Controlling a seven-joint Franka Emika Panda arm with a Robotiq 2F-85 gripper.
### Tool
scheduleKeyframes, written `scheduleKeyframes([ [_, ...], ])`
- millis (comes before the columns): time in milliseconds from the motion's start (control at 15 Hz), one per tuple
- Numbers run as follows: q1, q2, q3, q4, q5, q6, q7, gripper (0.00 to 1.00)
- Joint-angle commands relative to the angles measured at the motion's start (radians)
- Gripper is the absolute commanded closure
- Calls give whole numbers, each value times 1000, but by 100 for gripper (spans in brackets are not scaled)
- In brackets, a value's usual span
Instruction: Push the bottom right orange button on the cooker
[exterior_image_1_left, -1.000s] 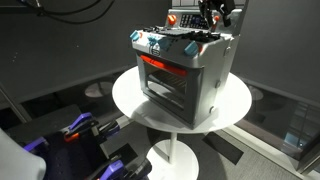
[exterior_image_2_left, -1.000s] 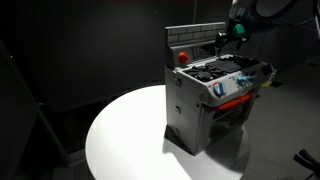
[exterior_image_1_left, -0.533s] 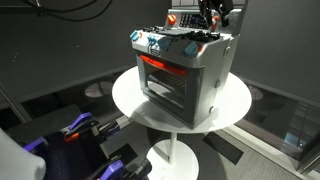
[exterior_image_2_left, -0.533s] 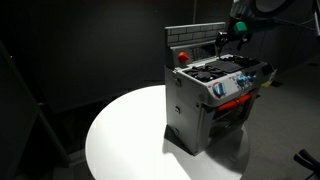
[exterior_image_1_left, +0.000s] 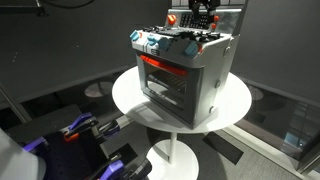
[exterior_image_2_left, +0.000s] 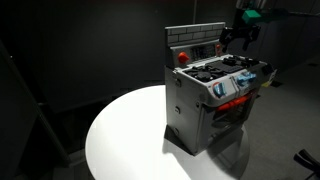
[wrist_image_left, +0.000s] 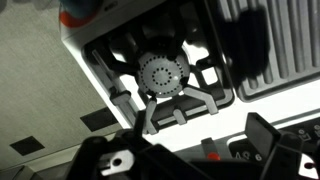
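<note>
Risen slightly from the cooker (exterior_image_1_left: 185, 75), with tool (exterior_image_2_left: 236, 32) spread (per wrist view). Probably light, stiff plastic: press squarely, gently at panel (exterior_image_2_left: 197, 38); could skid on table (exterior_image_2_left: 120, 130).

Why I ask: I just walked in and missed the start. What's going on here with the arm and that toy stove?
A robot arm's claw hovers over the back of the cooker, a toy stove standing on a round white table, close to its upright button panel. The claw looks open and holds nothing, and it does not appear to be pressing any button. The wrist view looks down on a burner.
</note>
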Motion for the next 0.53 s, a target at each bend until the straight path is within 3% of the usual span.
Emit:
scheduleKeyframes([
  [0, -2, -77, 16, -43, 72, -101, -79, 0],
  [467, -9, -131, 29, -42, 150, -315, -195, 0],
])
